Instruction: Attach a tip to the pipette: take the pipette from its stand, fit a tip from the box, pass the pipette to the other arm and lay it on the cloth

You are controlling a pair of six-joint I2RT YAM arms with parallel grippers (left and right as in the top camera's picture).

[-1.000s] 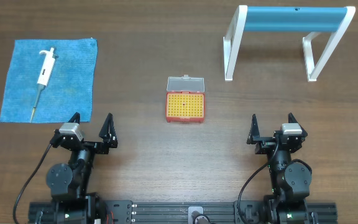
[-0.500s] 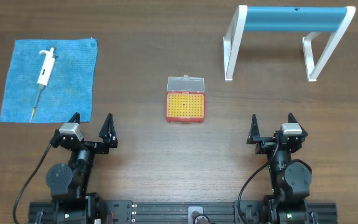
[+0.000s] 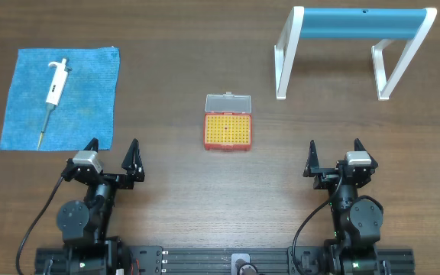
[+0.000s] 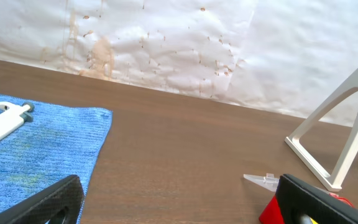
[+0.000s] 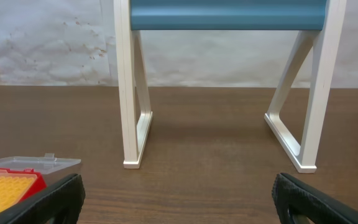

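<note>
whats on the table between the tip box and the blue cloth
Nothing: in the top view, bare wooden table separates the tip box from the blue cloth, where the pipette lies.

Tip box (image 3: 228, 131) mid-table; stand (image 3: 355, 47) blocks far right.

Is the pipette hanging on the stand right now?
No, the pipette lies on the blue cloth, well apart from the stand.

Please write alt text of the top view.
A pipette lies on the blue cloth at upper left. The open tip box sits mid-table, the empty stand at upper right; the left end effector and right end effector are open.
</note>
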